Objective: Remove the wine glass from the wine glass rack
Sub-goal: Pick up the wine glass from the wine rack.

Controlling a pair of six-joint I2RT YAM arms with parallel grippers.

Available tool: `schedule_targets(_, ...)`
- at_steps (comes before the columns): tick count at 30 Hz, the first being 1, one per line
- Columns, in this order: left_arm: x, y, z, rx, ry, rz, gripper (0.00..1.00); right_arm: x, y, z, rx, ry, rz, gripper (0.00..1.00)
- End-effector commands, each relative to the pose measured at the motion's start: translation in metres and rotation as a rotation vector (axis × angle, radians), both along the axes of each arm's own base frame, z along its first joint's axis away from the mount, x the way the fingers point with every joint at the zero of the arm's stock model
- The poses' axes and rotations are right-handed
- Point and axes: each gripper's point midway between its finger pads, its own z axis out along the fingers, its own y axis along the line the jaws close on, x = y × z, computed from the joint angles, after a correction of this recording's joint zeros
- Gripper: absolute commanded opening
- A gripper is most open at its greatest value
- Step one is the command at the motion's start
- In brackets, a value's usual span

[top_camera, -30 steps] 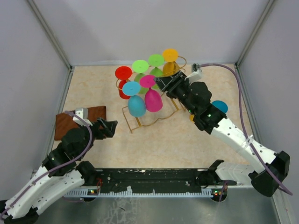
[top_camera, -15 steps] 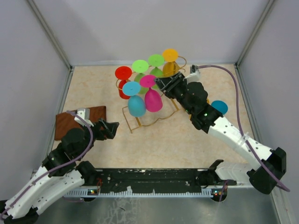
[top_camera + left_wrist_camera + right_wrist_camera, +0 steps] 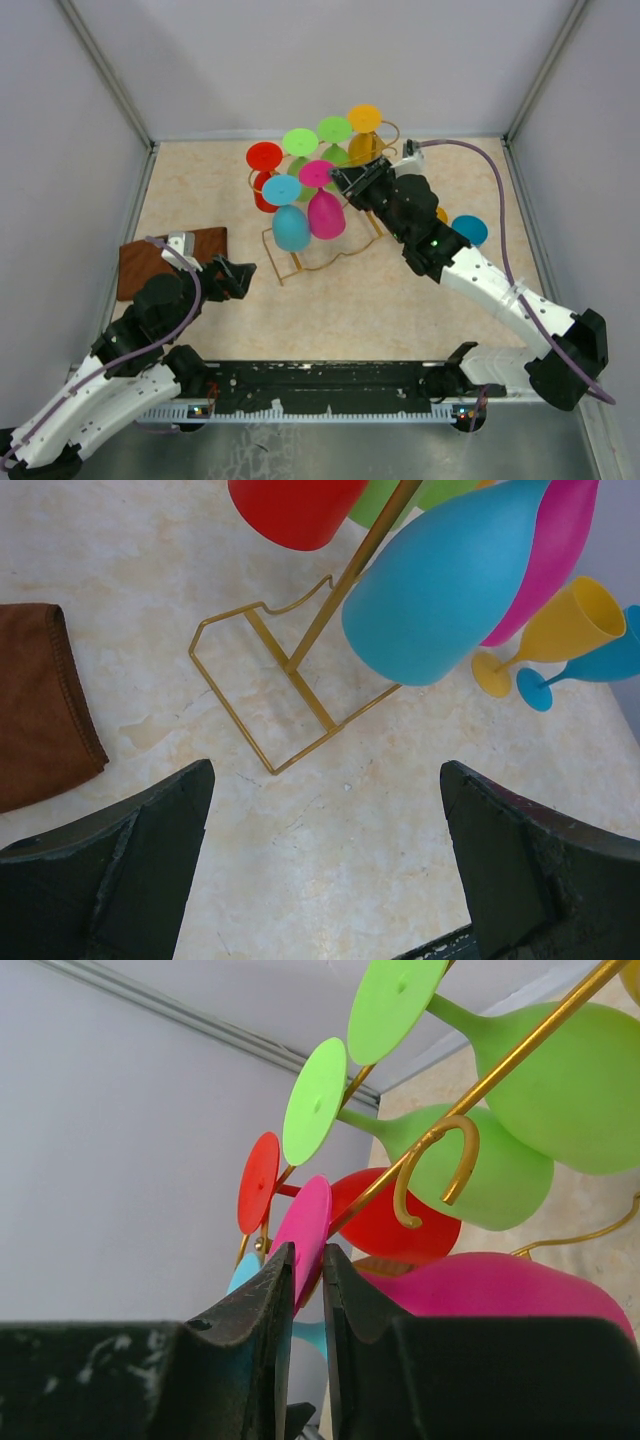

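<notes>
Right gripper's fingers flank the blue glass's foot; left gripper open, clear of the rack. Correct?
No: the right gripper flanks the foot of the pink glass, not the blue; the right wrist view shows it. The left gripper is open, clear of the rack.

rack: gold wire wine glass rack (image 3: pixel 290 264), upright mid-desk toward the back | build: two top rails with curled ends, thin uprights, wavy base frame flat on desk | glass: magenta wine glass (image 3: pixel 327 215), opaque | pose: hung upside down, round foot atop nearer rail, bowl below
</notes>
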Motion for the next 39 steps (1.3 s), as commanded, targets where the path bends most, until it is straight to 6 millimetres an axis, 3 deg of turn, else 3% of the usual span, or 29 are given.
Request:
schedule_targets(1,-0.001,0.001,0.007,-0.009,-0.013,-0.005,0.99,-0.001,-0.001,0.025,0.063,-0.051,-0.012,0.14)
schedule_targets(6,-0.001,-0.003,0.006,-0.016,-0.012,-0.019,0.99,-0.002,-0.004,0.025,0.059,-0.047,-0.019,0.12)
schedule_targets(14,-0.001,-0.006,0.003,-0.018,-0.006,-0.028,0.99,-0.006,-0.005,0.030,0.067,-0.051,-0.013,0.00)
schedule_targets(39,0.001,-0.014,-0.008,-0.020,0.022,-0.047,0.99,-0.018,-0.015,0.045,0.106,-0.070,-0.008,0.00)
